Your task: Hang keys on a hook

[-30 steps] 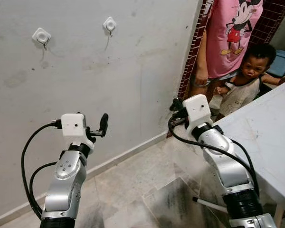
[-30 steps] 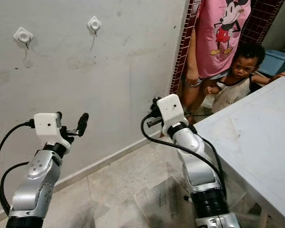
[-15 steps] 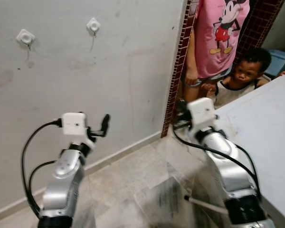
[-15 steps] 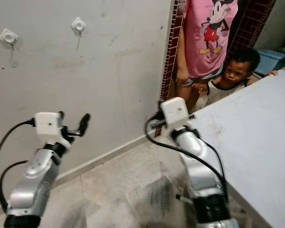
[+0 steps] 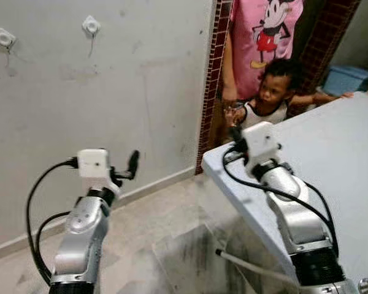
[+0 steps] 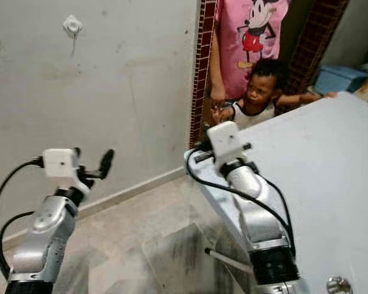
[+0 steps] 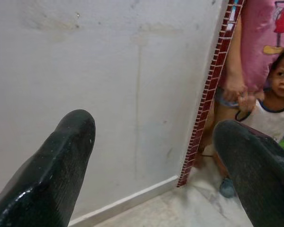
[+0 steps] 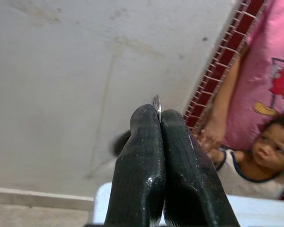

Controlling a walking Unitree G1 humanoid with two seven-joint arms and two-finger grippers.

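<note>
I am keeping my right claw (image 8: 158,118) pressed fully together on a small silver key ring (image 8: 156,101) so it cannot slip, while my left claw (image 7: 151,156) is waiting wide open and empty, and the white wall hooks (image 5: 91,26) are well apart, high on the grey wall (image 5: 110,92).

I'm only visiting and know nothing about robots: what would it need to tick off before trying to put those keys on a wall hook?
1. Keys held: right gripper is pinched shut, with a sliver of metal poking out between the fingertips; whether that is the keys, cannot tell.
2. Free hook in sight: two hooks on the wall, both bare; ok.
3. Hook within reach: they sit high and far to the left of the right gripper; not ok.
4. People clear: two people stand close behind the table; not ok.
5. Left gripper free: open, holding nothing; ok.
</note>
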